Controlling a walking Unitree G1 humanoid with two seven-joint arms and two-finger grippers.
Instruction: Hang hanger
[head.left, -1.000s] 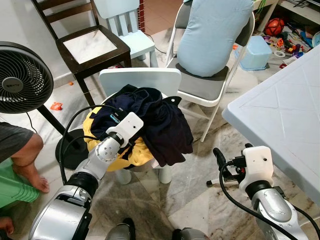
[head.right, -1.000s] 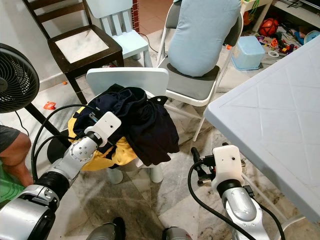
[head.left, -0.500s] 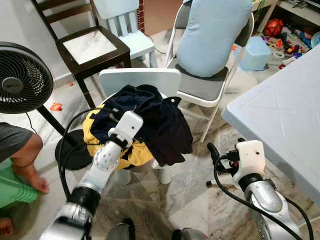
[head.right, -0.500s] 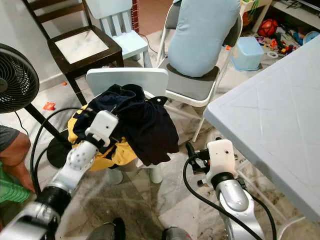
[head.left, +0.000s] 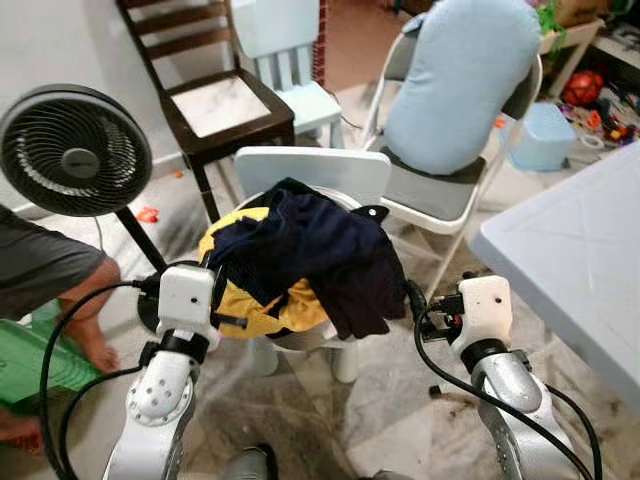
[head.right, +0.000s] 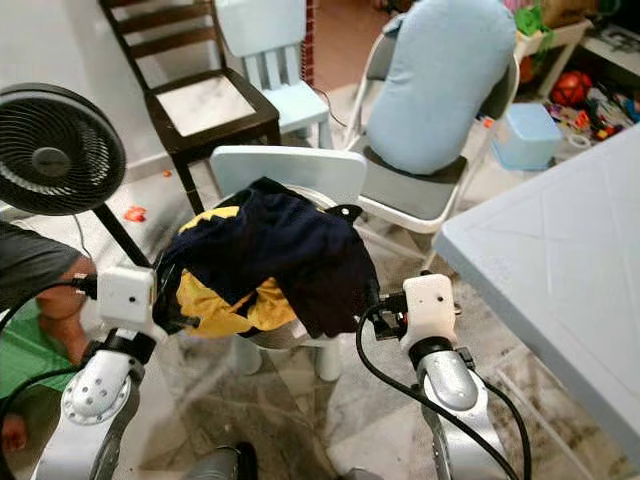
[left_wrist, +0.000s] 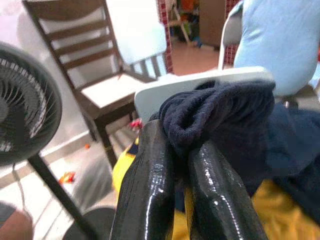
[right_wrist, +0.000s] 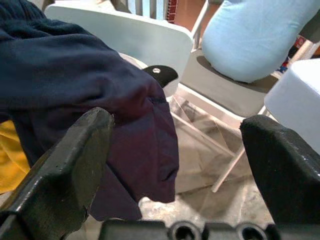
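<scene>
A pale marbled tile floor (head.left: 390, 420) is spreading under everything, catching soft daylight. At ten o'clock a black pedestal fan (head.left: 75, 150) is standing beside a plain white wall (head.left: 60, 45). At eleven o'clock a dark wooden chair (head.left: 215, 90) with a pale seat is sitting just beside a small light-blue child's chair (head.left: 290, 60). At one o'clock a white folding chair (head.left: 450, 195) is carrying a big light-blue cushion (head.left: 470, 75). At three o'clock the corner of a white plastic bench (head.left: 575, 270) is reaching in. Beyond it, at two o'clock, a light-blue box (head.left: 545, 135) and scattered toys (head.left: 600, 100) are lying on the floor. In the middle a small white chair (head.left: 310, 172) is standing.
</scene>
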